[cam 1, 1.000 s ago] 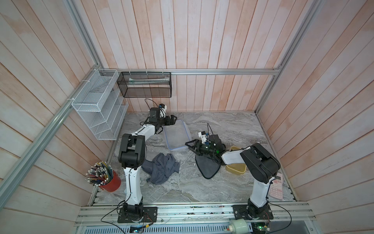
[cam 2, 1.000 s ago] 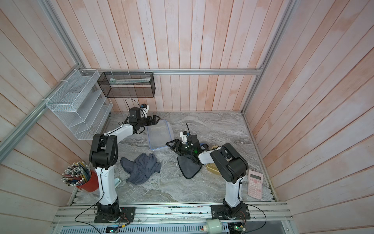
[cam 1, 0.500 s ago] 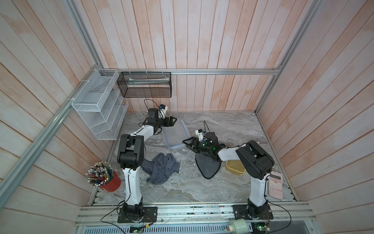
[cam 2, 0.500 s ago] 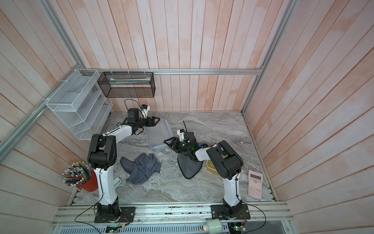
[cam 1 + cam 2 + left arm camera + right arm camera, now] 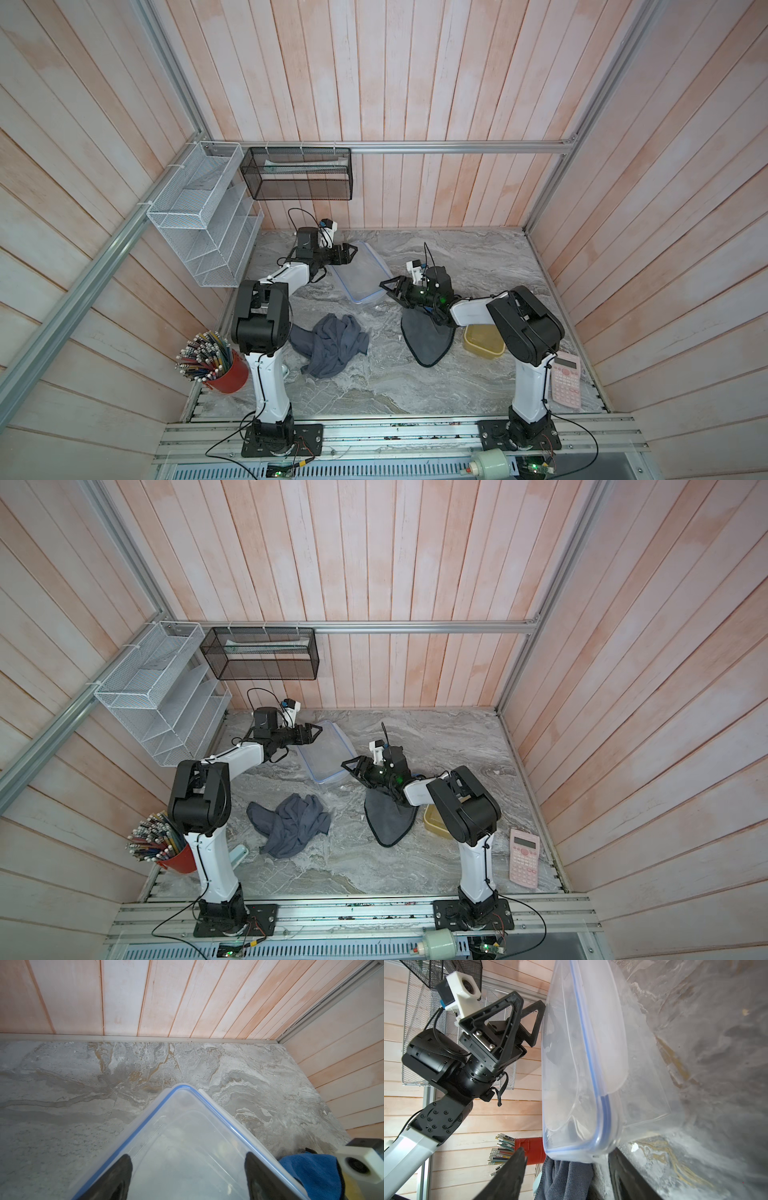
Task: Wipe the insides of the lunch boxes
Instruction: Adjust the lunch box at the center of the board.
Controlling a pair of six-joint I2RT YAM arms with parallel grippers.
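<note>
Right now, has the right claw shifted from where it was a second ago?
Yes. In a top view the right claw has moved away from the amber lunch box and closer to the near corner of the clear lunch box. Its jaws stand open.

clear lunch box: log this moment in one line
clear lunch box: blue-rimmed lid on | left gripper: open at far corner | right gripper: open by near corner | dark cloth: on table, unheld

A crumpled grey cloth (image 5: 332,349) lay on the marble tabletop (image 5: 374,388). A red pencil cup (image 5: 226,376) and a pink calculator (image 5: 566,384) sat near opposite front corners.
</note>
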